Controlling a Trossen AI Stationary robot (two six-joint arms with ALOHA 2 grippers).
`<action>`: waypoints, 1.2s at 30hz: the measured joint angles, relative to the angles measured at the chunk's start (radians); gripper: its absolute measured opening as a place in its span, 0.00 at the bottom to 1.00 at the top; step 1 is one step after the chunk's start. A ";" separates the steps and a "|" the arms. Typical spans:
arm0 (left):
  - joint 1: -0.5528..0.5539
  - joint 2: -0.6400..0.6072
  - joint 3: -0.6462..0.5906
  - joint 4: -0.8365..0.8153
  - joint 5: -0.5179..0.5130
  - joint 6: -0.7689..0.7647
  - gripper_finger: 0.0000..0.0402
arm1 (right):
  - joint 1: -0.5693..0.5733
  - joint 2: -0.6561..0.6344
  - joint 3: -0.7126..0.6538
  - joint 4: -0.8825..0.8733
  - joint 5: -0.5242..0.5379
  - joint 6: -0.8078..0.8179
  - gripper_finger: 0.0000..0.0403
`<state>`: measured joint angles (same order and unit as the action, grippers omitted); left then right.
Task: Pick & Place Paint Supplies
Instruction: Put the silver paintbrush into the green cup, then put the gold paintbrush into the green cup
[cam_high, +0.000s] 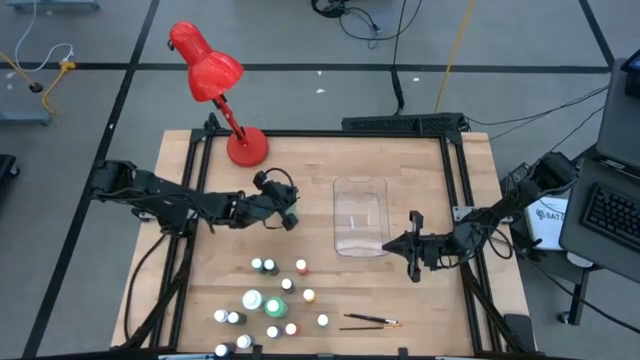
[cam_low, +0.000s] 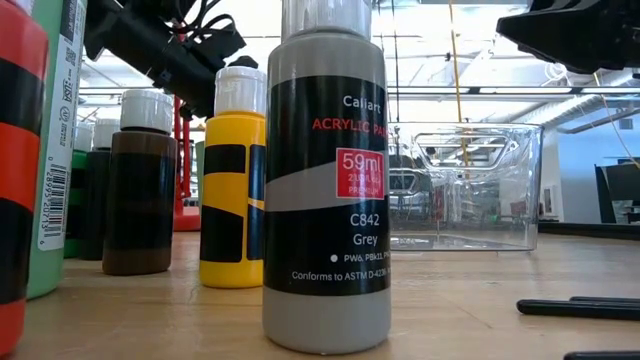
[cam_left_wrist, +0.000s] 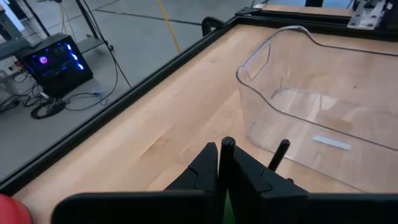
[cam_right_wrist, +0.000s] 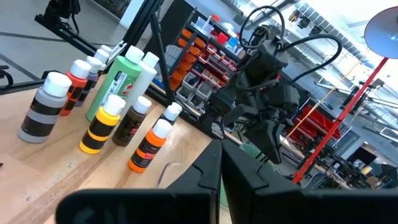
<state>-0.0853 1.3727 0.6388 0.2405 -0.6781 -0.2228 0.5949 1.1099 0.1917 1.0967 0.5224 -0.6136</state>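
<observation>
The left gripper (cam_high: 291, 216) has its fingers clamped on a green cup (cam_left_wrist: 225, 208). The clear bin (cam_high: 361, 215) lies just ahead. The right gripper (cam_high: 414, 245), fingers together, waits beside it.

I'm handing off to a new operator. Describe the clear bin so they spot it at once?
Start at the red desk lamp at the wooden table's far left corner, then look toward the table's middle. The clear bin sits there between the two grippers, away from the paint bottles. It is the only see-through, rectangular container, and looks empty.
</observation>
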 joint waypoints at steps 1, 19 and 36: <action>0.000 0.000 0.000 0.000 0.001 0.000 0.09 | 0.000 0.000 0.000 -0.001 0.000 0.000 0.01; -0.301 -0.457 -0.190 0.026 -0.224 0.182 0.50 | 0.000 0.000 0.002 -0.039 0.003 -0.012 0.01; -0.359 -0.468 -0.531 0.767 -0.088 0.634 0.05 | 0.000 0.001 0.002 -0.142 0.001 0.199 0.01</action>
<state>-0.4446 0.9043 0.1078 1.0071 -0.7666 0.4117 0.5945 1.1113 0.1932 0.9545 0.5237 -0.4146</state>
